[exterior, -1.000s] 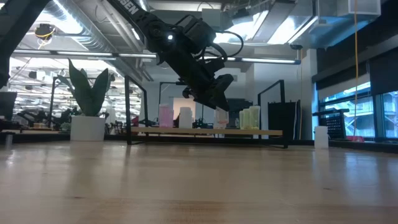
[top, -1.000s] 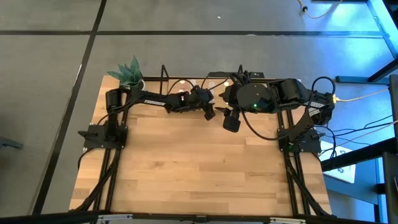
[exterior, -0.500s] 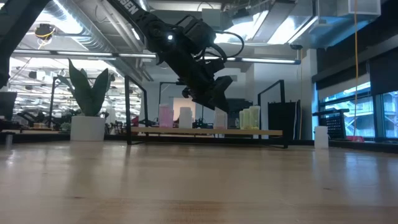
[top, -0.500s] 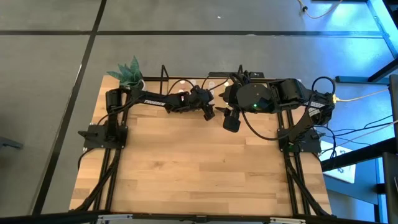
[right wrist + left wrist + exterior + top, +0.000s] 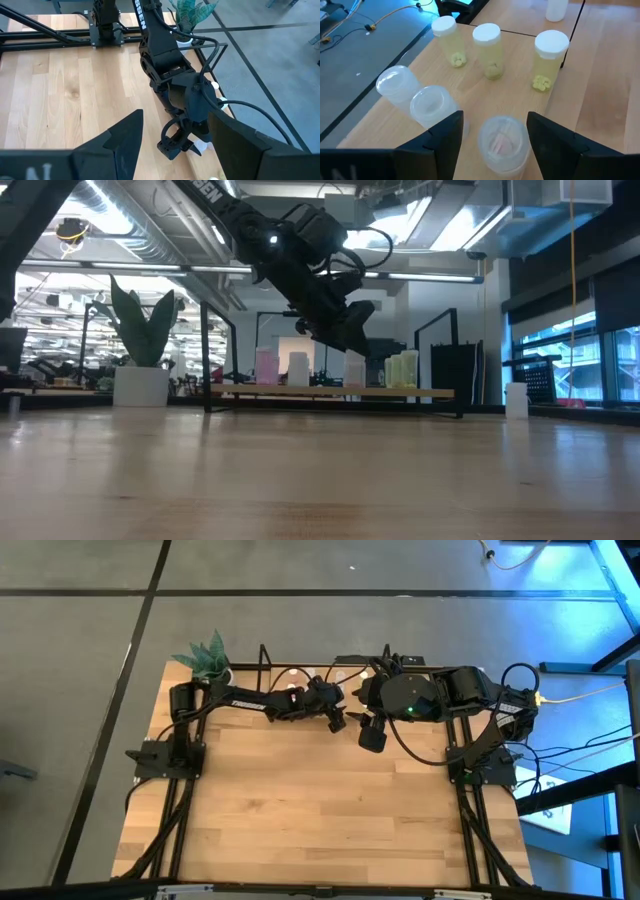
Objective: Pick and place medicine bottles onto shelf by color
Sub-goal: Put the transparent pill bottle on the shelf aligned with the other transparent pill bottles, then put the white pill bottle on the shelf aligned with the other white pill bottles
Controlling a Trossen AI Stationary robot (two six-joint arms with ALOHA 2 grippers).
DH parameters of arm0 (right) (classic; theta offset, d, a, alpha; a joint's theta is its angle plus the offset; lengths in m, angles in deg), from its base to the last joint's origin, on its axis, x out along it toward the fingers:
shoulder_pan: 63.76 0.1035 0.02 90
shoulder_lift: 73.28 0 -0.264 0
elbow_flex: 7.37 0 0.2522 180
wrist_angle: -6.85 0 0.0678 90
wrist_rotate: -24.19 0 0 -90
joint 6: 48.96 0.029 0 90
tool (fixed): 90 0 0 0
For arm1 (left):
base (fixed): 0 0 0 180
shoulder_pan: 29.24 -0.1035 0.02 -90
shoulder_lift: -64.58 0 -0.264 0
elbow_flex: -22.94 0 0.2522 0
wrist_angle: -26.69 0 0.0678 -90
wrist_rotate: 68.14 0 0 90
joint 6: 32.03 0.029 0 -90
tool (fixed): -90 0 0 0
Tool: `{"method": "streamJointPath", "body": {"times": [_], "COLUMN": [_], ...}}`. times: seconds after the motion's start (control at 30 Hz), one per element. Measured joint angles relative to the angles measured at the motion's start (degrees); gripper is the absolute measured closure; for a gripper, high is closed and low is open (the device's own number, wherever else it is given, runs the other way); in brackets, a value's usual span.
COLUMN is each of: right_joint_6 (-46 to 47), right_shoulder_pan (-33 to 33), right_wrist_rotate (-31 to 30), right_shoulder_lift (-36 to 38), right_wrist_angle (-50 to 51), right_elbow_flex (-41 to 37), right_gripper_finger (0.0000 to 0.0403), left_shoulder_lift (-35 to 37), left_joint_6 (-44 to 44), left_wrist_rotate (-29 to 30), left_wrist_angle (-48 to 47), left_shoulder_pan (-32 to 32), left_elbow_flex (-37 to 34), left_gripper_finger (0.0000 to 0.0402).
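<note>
White block letters run along the left arm (image 5: 152, 30): in the right wrist view they read "SSEN", the start cut off by the frame edge. In the low view the same arm (image 5: 215, 192) shows the letters "SEN" at the upper edge. In the high view a white word sits on that arm (image 5: 245, 703) and reads "TROSSEN". The bottles (image 5: 492, 42) carry no readable labels.

Wooden shelf (image 5: 600, 75) — medicine bottles (image 5: 490, 45) upright
</note>
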Motion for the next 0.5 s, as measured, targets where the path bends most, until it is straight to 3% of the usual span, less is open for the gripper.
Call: {"method": "streamJointPath", "body": {"times": [0.5], "right_joint_6": [0.0], "right_shoulder_pan": [0.0], "right_wrist_rotate": [0.0], "right_shoulder_lift": [0.0], "right_wrist_angle": [0.0], "right_elbow_flex": [0.0], "right_gripper_finger": [0.0179], "left_shoulder_lift": [7.0], "left_joint_6": [3.9], "left_wrist_rotate": [1.4], "left_wrist_angle": [-2.9], "left_shoulder_pan": [1.2], "left_elbow_flex": [0.0], "left_gripper_finger": [0.0189]}}
